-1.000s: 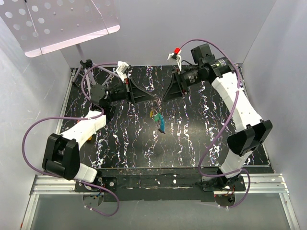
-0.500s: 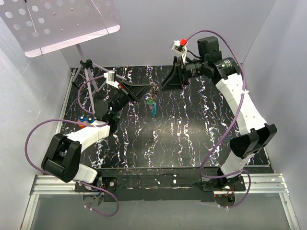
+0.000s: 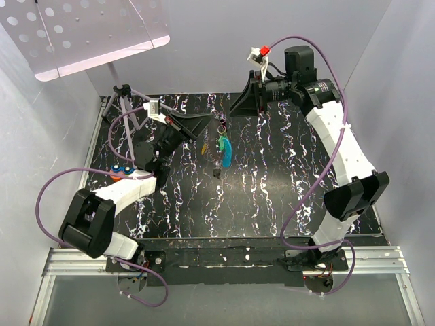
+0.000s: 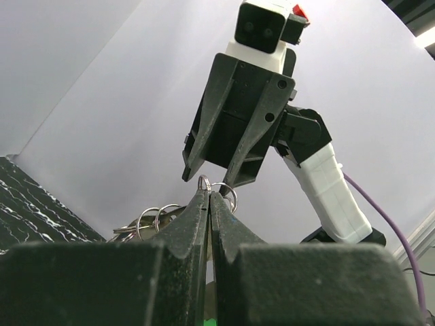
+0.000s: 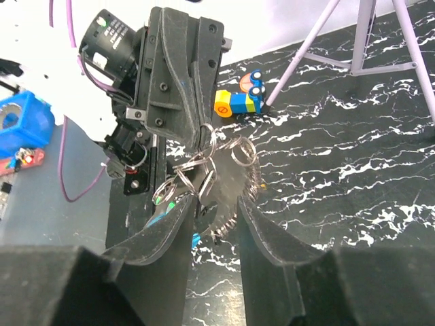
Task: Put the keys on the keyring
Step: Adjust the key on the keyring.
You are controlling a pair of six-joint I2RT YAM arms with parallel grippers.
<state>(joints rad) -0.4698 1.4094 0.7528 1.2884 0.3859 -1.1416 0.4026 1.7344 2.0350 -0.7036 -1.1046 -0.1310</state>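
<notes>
My left gripper [image 3: 206, 124] is lifted over the back of the table and shut on the thin silvery keyring [image 4: 204, 182]. From the keyring [image 3: 221, 122] a bunch of keys [image 3: 223, 148] hangs in the air, with a teal head, a yellow-orange one and a dark tip lowest. My right gripper [image 3: 230, 115] faces the left one tip to tip. In the right wrist view its fingers stand apart on either side of the hanging rings and a silver key blade [image 5: 230, 173], and green and blue heads [image 5: 168, 202] show beside the left finger. No grip on the bunch shows.
A small tripod [image 3: 123, 96] stands at the table's back left corner. A colourful toy block [image 3: 122, 170] lies by the left arm's forearm. A perforated white panel [image 3: 81, 27] hangs over the back left. White walls close in three sides.
Both grippers have risen and moved toward the back wall with the bunch. The left arm has turned to point to the back right. The keys now hang longer below the ring, and the right jaws have narrowed slightly.
</notes>
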